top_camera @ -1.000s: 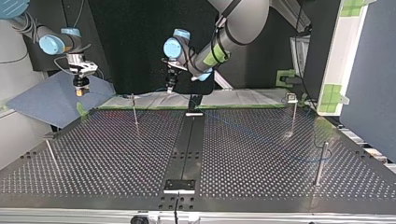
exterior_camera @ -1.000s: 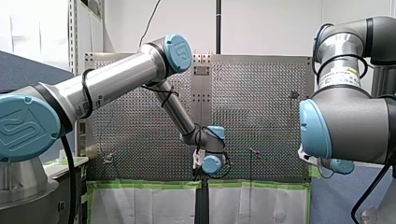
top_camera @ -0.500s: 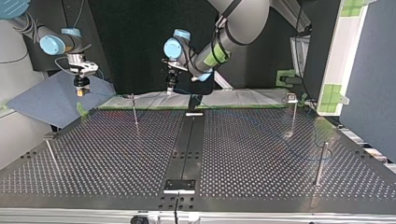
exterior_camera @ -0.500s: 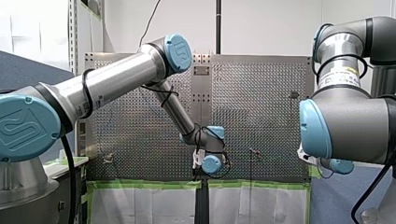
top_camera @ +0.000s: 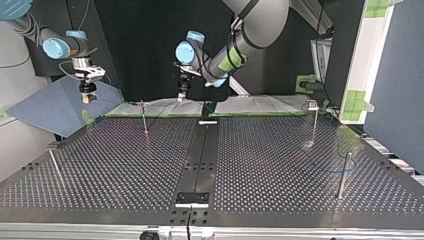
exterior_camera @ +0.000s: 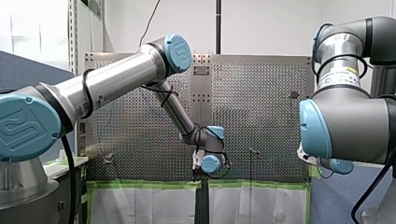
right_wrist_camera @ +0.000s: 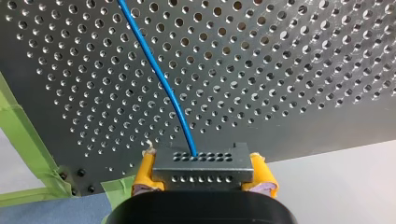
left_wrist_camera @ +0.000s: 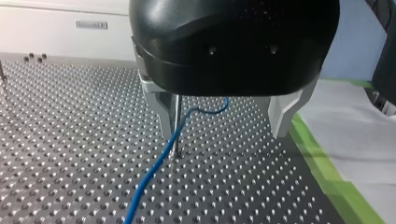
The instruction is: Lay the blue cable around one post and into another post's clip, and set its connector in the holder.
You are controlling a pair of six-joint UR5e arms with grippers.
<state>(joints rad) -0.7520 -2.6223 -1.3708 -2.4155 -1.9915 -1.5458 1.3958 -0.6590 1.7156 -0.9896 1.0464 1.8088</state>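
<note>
In the left wrist view my left gripper (left_wrist_camera: 222, 133) stands open over the perforated table (left_wrist_camera: 70, 140). The blue cable (left_wrist_camera: 154, 172) runs on the table beneath it and passes a thin metal post (left_wrist_camera: 176, 121) beside one finger, apart from both. In the right wrist view my right gripper (right_wrist_camera: 204, 171) has its yellow pads (right_wrist_camera: 145, 171) shut on the grey connector (right_wrist_camera: 203, 163), with the cable (right_wrist_camera: 163, 88) leading away over the table. In the top view my right gripper (top_camera: 88, 95) hangs off the table's far left corner and my left gripper (top_camera: 182, 95) is above the far edge.
Other thin posts stand at the top view's left (top_camera: 144, 117), right (top_camera: 314, 122), near right (top_camera: 344, 175) and near left (top_camera: 54, 167). A black strip down the middle carries a bracket (top_camera: 192, 198) at its near end. Green tape (left_wrist_camera: 327, 177) lines the table's edge.
My left gripper's fingers have parted and no longer hold the cable. Both arms have stayed nearly where they were.
</note>
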